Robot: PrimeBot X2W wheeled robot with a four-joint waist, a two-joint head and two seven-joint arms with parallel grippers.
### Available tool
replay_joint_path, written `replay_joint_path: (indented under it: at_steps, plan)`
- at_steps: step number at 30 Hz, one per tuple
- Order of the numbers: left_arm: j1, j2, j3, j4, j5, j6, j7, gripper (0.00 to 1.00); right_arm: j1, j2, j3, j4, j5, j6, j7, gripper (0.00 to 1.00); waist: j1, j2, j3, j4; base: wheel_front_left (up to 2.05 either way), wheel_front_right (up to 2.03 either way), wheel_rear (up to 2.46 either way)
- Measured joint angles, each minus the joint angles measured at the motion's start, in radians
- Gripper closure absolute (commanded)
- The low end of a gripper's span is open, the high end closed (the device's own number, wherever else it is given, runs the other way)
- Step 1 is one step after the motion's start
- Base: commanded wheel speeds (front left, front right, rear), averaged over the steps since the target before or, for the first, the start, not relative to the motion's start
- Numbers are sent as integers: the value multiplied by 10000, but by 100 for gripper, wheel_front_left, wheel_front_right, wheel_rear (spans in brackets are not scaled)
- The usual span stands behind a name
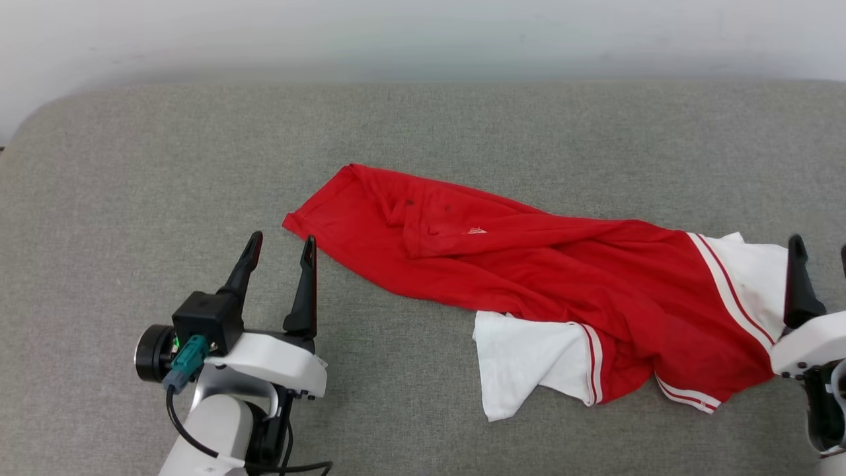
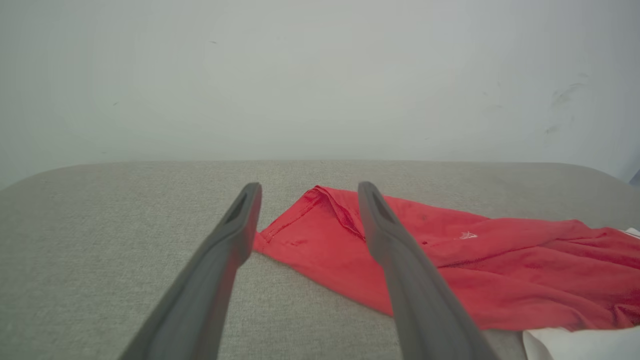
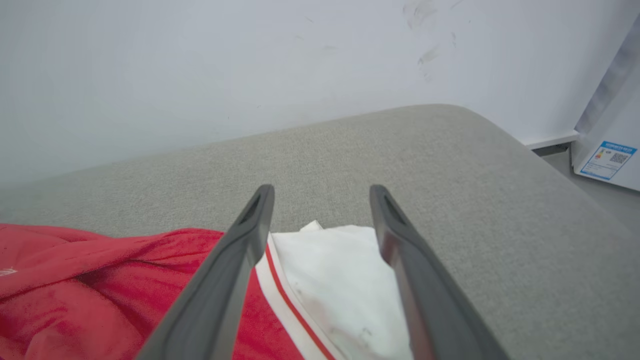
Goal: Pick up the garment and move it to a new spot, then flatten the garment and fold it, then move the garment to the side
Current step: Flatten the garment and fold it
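The garment (image 1: pixel 529 277), a red jersey with white sleeves and red-and-white striped trim, lies crumpled and stretched from centre to right on the grey padded surface. Its hem corner (image 2: pixel 295 235) points toward my left gripper (image 1: pixel 281 241), which stands open just left of that corner, nothing between its fingers. My right gripper (image 1: pixel 819 248) is at the right edge of the head view, open above the white sleeve (image 3: pixel 330 270). The red body (image 3: pixel 100 280) spreads to the left in the right wrist view. No numerals are visible.
The grey cushioned surface (image 1: pixel 423 132) has rounded corners and ends at a pale wall (image 1: pixel 423 33) behind. A white appliance with a blue label (image 3: pixel 610 160) stands on the floor past the right corner. Bare surface extends left of the left gripper.
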Motion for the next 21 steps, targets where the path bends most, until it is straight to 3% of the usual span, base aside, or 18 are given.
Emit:
replay_joint_path:
  at_steps: [7,21]
  plan:
    - [329,59,42,111,-23,90,0,0,521,288,1139,-1060,-485,0,-738,0,0,0,-396,-69,0,0,0]
    - [887,303,-86,100,-109,165,424,0,2055,667,2685,-2796,-495,0,-364,0,-1,0,-1084,-530,0,0,0]
